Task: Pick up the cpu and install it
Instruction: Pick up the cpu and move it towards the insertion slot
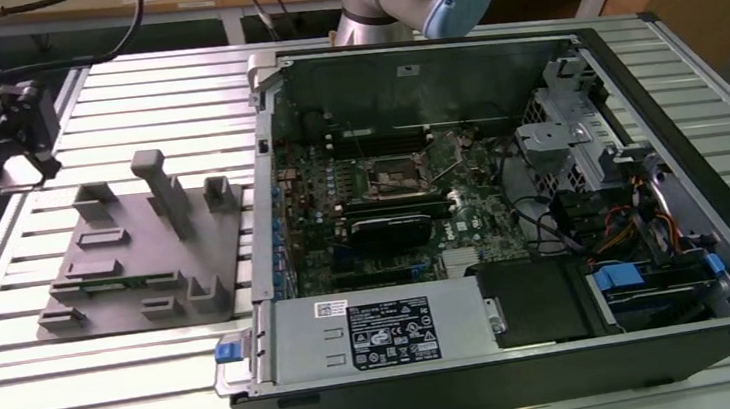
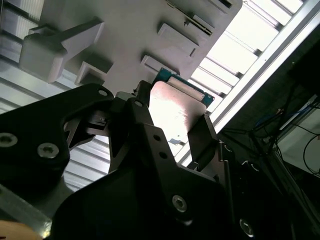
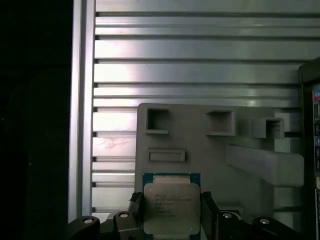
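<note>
gripper (image 3: 171,202): jaws closed on the cpu (image 3: 171,214), pinching two opposite edges (same in both wrist views)
cpu: shiny metal top toward the first wrist camera, over one edge of the grey fixture tray (image 3: 210,160); looks lifted clear of it, but hard to confirm
fixture tray: exterior view, 9 o'clock from the open PC case (image 1: 516,376)
cpu socket (image 1: 400,173): middle of the motherboard (image 1: 479,203), 3 o'clock from the tray, well apart
</note>
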